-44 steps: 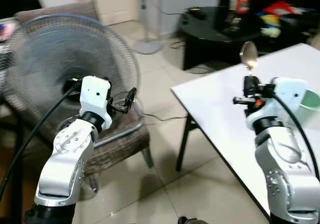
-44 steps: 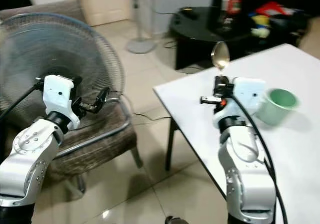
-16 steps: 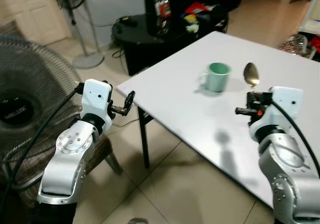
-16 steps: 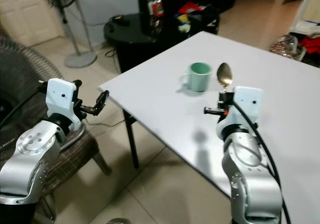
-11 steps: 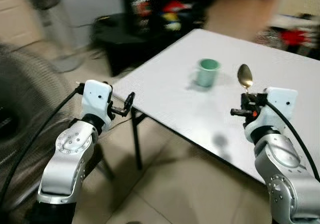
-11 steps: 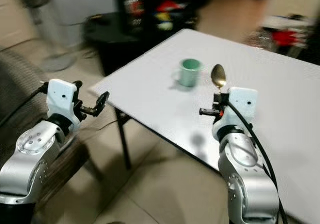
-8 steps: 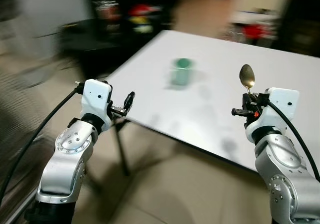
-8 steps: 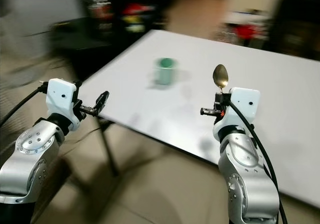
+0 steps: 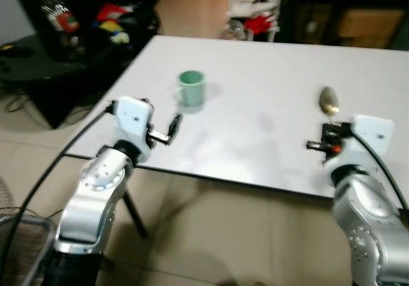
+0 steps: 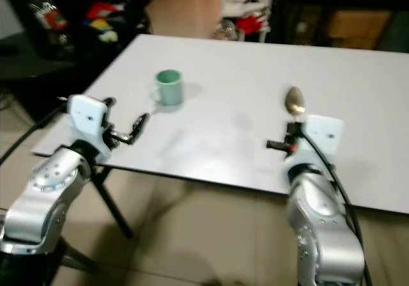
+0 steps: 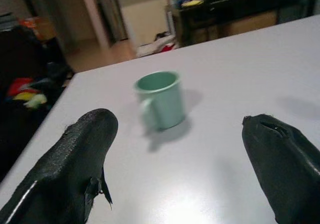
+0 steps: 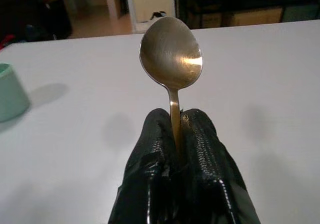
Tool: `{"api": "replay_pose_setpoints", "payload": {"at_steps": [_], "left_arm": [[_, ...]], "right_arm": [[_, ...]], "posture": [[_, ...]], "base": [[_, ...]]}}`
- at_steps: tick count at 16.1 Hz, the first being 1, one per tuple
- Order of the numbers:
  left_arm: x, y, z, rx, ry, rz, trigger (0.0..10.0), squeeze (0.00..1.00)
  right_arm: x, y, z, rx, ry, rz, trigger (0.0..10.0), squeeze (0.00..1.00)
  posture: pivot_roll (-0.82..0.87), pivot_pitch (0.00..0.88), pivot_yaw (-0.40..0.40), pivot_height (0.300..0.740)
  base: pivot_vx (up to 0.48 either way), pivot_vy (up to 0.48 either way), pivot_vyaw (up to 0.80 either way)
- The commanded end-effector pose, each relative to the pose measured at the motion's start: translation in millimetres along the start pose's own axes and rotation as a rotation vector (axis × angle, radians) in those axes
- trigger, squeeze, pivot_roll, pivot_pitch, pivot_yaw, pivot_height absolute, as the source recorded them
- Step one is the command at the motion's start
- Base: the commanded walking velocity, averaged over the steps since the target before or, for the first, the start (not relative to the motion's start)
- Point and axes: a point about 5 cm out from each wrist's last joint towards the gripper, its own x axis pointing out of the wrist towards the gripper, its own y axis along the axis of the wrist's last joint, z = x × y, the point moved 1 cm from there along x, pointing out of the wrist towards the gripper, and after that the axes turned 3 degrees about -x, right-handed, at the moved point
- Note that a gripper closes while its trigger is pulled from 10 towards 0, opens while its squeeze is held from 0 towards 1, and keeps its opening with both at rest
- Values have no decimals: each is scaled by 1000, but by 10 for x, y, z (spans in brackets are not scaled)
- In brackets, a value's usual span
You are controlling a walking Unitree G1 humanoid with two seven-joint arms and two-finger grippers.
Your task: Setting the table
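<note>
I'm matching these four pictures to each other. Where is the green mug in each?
Left eye view: green mug, far left of the white table.
Right eye view: same spot.
Left wrist view: centre.
Right wrist view: cut off at an edge.
Shared landmark: the table.

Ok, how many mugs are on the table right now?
1. A green mug stands on the white table, toward the robot's left side, ahead of the open left end effector. The table's far right edge lies outside the head views.

A low black table (image 9: 38,75) piled with colourful clutter (image 9: 112,17) stands on the tiled floor (image 9: 211,235).
</note>
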Motion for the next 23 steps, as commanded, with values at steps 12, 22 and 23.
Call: {"api": "replay_pose_setpoints", "payload": {"at_steps": [12,22,23], "left_arm": [[10,11,-65,49,1,-10,10000,0],[-33,-75,150,-75,-127,-45,10000,0],[-45,-75,176,-75,-145,-48,10000,0]], "right_arm": [[15,-58,-59,6,22,-70,10000,0],[583,-32,-145,-125,97,-124,10000,0],[701,-36,-175,-145,113,-130,10000,0]], "posture": [[60,0,76,740],[71,0,47,740],[73,0,44,740]], "base": [[0,256,0],[0,-136,0],[0,0,0]]}}
